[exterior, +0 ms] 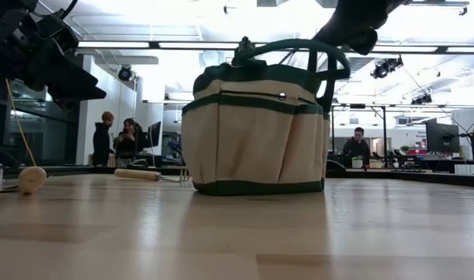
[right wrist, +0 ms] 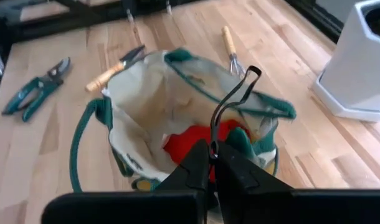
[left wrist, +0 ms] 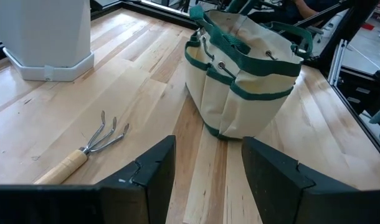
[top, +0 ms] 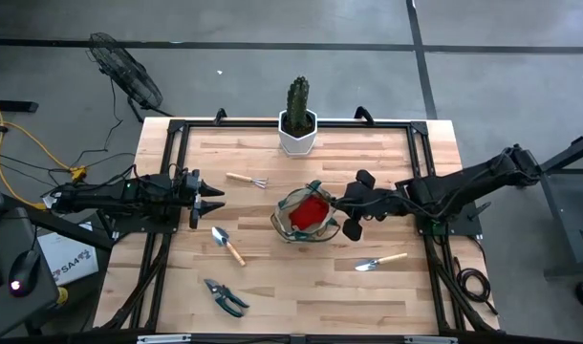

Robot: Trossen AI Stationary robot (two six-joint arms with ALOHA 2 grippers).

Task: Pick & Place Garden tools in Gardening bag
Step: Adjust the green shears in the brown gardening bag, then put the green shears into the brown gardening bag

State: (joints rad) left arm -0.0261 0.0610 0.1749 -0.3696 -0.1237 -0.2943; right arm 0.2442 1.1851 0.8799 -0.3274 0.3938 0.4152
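Note:
The olive-green and tan gardening bag stands upright on its base at mid-table, mouth open. A red glove lies inside on its bottom. My right gripper hovers shut over the bag's right rim, slanting down. A thin dark wire-like loop rises from its fingertips. My left gripper waits open at the left, facing the bag. On the table lie a mini rake, two trowels and pruning shears. My right gripper's shut fingertips meet the lower end of the thin dark loop, which stands up past them over the bag's mouth. I cannot tell whether the loop is pinched between them or only lies behind them.
A green cactus in a white hexagonal pot stands at the table's far edge behind the bag. Bare wood lies at the table's near edge and far right. People stand in the room beyond the table.

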